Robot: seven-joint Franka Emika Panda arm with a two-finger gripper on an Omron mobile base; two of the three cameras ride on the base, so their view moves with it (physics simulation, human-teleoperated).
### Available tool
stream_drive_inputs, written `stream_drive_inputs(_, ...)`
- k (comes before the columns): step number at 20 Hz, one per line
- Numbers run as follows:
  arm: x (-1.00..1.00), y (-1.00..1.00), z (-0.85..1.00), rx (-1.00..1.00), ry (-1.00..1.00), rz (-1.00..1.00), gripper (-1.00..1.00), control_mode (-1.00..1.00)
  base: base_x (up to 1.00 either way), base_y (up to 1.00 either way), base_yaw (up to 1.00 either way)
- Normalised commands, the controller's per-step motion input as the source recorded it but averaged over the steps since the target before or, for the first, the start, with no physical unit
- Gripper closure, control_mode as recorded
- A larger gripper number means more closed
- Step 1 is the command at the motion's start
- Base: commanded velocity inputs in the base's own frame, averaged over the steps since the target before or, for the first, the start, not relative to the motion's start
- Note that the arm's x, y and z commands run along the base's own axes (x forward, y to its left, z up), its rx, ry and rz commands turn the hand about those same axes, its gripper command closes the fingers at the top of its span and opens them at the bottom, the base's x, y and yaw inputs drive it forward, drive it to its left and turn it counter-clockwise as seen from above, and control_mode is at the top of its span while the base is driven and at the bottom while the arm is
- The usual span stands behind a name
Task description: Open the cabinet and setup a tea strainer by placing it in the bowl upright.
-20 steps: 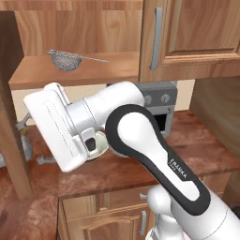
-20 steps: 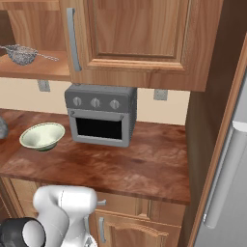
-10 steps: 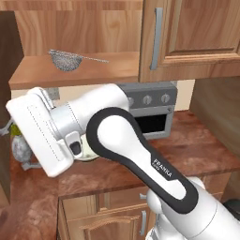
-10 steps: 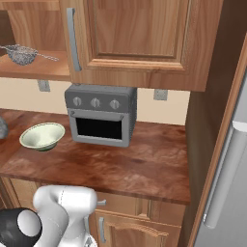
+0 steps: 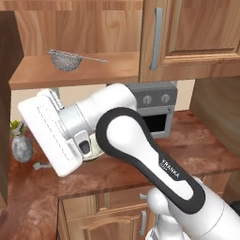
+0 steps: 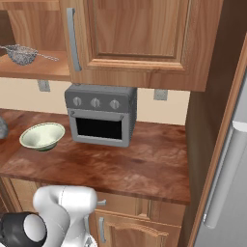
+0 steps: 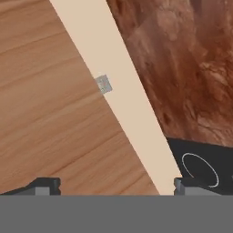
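1. Gripper (image 7: 116, 185) fingers spread wide, holding nothing.
2. Tea strainer (image 5: 65, 60) sits on the open cabinet (image 5: 75, 70) shelf, near its front edge.
3. Bowl (image 6: 42, 135) rests at the counter's (image 6: 135, 164) left end, beside the toaster oven (image 6: 101, 115).

The left base view looks forward and down from behind the arm's left, close enough that the arm covers much of the counter (image 5: 206, 150). The right base view looks from the other side, across the counter's front edge. Both share the strainer (image 5: 65, 61) on the cabinet (image 6: 140, 43) shelf and the toaster oven (image 6: 101, 116). The hand view, rolled, sits close to wood, wall and counter.
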Motion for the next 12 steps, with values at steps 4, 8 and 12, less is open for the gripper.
stream_drive_inputs(4, 0.01, -0.66, 0.0, -0.1, 0.0, -0.12, -1.0, -1.0, 0.0, 0.0, 0.0)
stream_drive_inputs(8, 0.03, -0.58, 0.0, -0.18, -0.11, -0.17, -1.0, -1.0, 0.0, 0.0, 0.0)
stream_drive_inputs(12, 0.61, -0.64, 0.0, -0.3, -0.05, -0.09, -1.0, -1.0, 0.0, 0.0, 0.0)
